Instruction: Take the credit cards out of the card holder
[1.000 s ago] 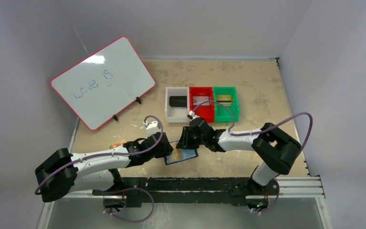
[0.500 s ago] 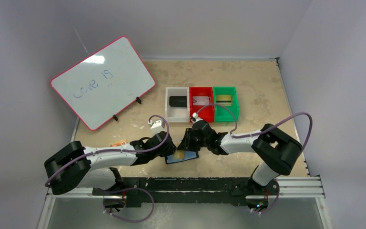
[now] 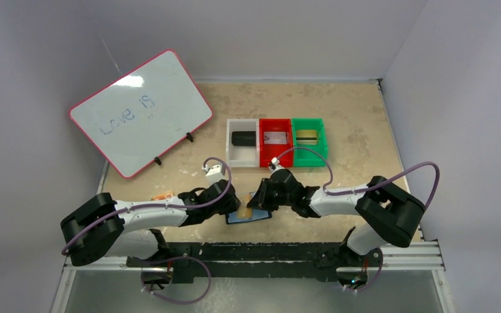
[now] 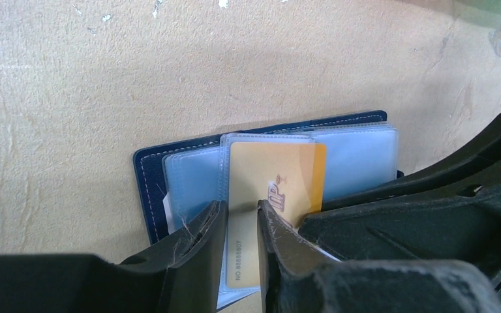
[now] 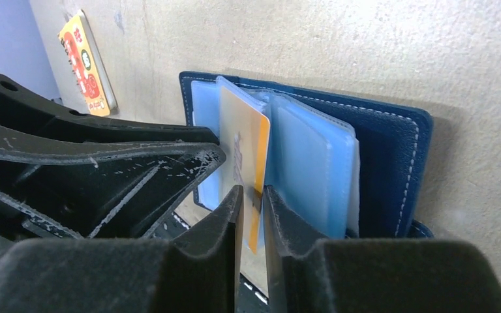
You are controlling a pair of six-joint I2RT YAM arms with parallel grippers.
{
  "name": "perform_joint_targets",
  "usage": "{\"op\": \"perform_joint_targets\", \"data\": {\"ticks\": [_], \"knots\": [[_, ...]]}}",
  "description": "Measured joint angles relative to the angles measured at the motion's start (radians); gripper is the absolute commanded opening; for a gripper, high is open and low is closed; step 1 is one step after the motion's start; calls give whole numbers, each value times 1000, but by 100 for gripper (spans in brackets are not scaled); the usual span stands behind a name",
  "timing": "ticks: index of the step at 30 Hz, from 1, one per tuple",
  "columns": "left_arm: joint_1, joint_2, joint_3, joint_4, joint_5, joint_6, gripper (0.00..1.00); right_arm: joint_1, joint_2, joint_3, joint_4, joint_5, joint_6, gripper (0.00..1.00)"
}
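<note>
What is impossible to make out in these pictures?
- Left wrist view: the gold card has printing partly covered by the left gripper.
- Right wrist view: whether the card holder has more cards in its cloudy sleeves.
- Top view: contents of the bins, too small.

A robotics lab cell; plain pale walls [image 3: 443,78] box in a beige tabletop [image 3: 352,111]; cabled robot arms [image 3: 339,195] sit bolted to a metal rail [image 3: 411,251]; a whiteboard [image 3: 142,111] and plastic bins [image 3: 242,158] stand behind.
</note>
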Motion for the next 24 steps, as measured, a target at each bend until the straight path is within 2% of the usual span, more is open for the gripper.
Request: {"op": "perform_joint_targets", "data": {"ticks": [6, 9, 12, 16, 24], "knots": [[0, 0, 0, -6, -1, 0, 20, -1, -3, -29, 42, -3, 26, 0], [0, 0, 0, -13, -8, 0, 22, -1, -3, -30, 56, -3, 40, 0], [0, -5, 3, -26, -19, 0, 34, -1, -3, -35, 65, 0, 55, 0], [-4, -27, 16, -72, -43, 4, 45, -1, -27, -65, 71, 11, 82, 0], [-5, -21, 51, -169, -48, 37, 47, -7, -58, -109, 84, 36, 131, 0]]}}
